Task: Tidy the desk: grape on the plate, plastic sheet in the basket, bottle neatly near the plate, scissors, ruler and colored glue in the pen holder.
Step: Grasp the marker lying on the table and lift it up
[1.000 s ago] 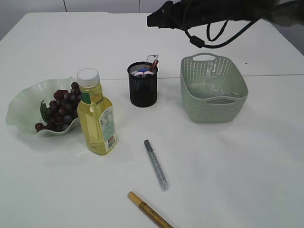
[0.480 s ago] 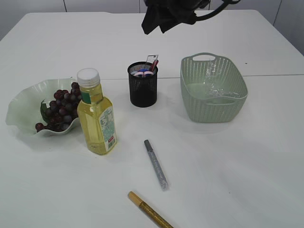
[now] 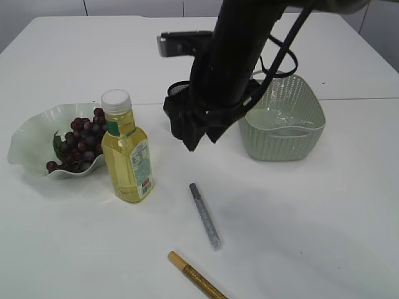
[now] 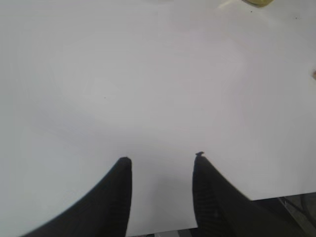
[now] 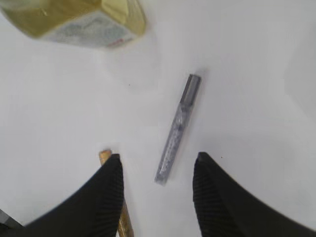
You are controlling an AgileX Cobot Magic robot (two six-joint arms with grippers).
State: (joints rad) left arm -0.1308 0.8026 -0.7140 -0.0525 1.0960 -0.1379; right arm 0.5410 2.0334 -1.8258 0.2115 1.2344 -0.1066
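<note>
Nearest on the white tabletop (image 3: 324, 237) lies a gold glue pen (image 3: 194, 276) at the near edge, and just beyond it a silver glue pen (image 3: 204, 215), both loose and apart. The right pincer (image 5: 157, 170) hangs open and empty above the silver one, and the left pincer (image 4: 162, 163) is also open over bare tabletop. Farther left stands the bottle (image 3: 126, 149) beside the plate (image 3: 28, 134) of grapes (image 3: 80, 140). Farther still, the arm partly hides the pen holder (image 3: 176, 112); right of it sits the basket (image 3: 280, 118).
</note>
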